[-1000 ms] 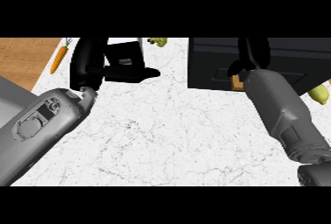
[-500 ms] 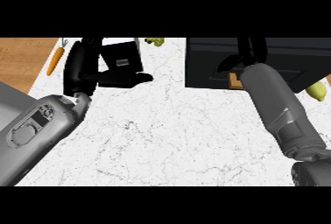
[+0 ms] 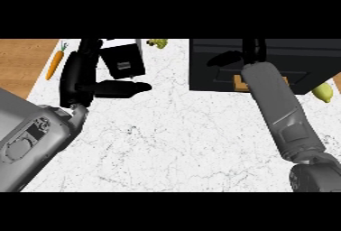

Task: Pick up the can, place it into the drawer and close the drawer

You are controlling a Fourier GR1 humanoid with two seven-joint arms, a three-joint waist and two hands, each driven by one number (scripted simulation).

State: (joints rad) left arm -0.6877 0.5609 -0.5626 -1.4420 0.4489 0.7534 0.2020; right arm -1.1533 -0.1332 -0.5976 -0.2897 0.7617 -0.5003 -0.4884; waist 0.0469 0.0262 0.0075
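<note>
Two hands show above the white marble counter point(image 3: 173, 144), and neither plainly holds the can. Far left, a carrot point(image 3: 54, 64) lies on the counter's edge beside the wooden surface point(image 3: 23, 63). Next, the left hand point(image 3: 90, 83) is raised over the counter's left part, fingers up and thumb stretched to the right; it is open and carries nothing. Just behind it sits a small black box with a white label point(image 3: 125, 63), and a yellow-green item point(image 3: 158, 43) lies at the far edge. Right of centre stands the dark drawer unit point(image 3: 213, 67). The right forearm reaches across it, and the right hand point(image 3: 251, 48) is over the unit's top; whether its fingers are curled cannot be told. An orange-brown patch point(image 3: 238, 81), partly hidden by the forearm, is the handle on the drawer's front. A yellow-green fruit point(image 3: 322, 92) lies far right. Judgement: placement has not begun; opening the drawer remains.
</note>
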